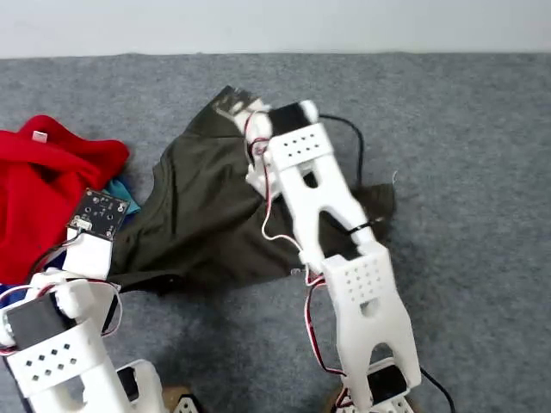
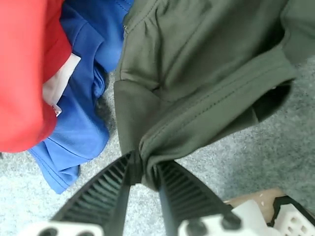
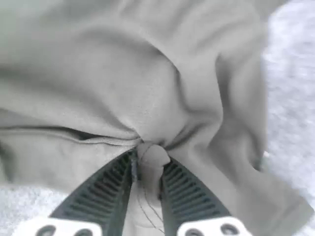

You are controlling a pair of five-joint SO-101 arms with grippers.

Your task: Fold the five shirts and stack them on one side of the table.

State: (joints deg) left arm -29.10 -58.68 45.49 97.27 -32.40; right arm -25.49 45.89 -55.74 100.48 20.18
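One dark olive cotton shirt (image 1: 198,224), one bright red fabric shirt (image 1: 43,189), one royal blue fabric shirt (image 2: 83,123), two white plastic robot arms (image 1: 336,232) (image 1: 60,344), one grey carpeted surface (image 1: 465,172).

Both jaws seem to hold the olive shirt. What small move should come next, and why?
Probably draw the two arms gently apart to stretch the olive shirt flat. The left jaws and the right jaws are each shut on a bunched pinch of it, and it lies crumpled close to the red shirt.
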